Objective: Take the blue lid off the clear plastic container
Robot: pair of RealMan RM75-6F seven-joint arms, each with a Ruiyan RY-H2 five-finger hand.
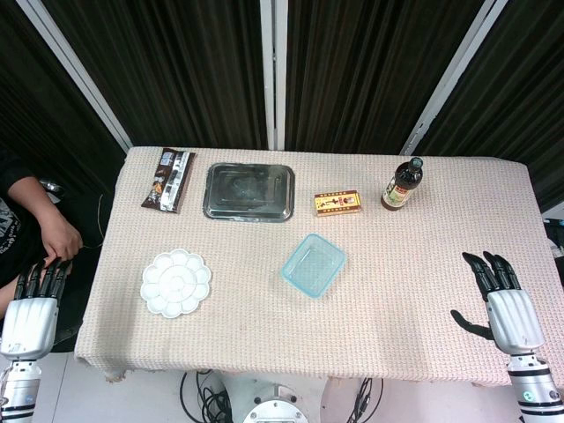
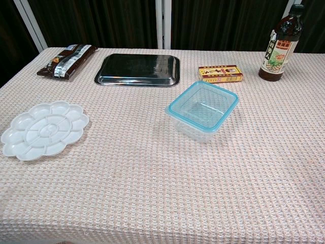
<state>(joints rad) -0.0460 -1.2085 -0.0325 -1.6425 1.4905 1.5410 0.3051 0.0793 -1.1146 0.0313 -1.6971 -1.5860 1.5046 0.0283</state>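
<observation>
At mid-table, clear container (image 2: 202, 118) – blue lid (image 2: 203, 105) on (nothing inside) – each robot hand (image 1: 509, 304) empty, fingers spread
</observation>
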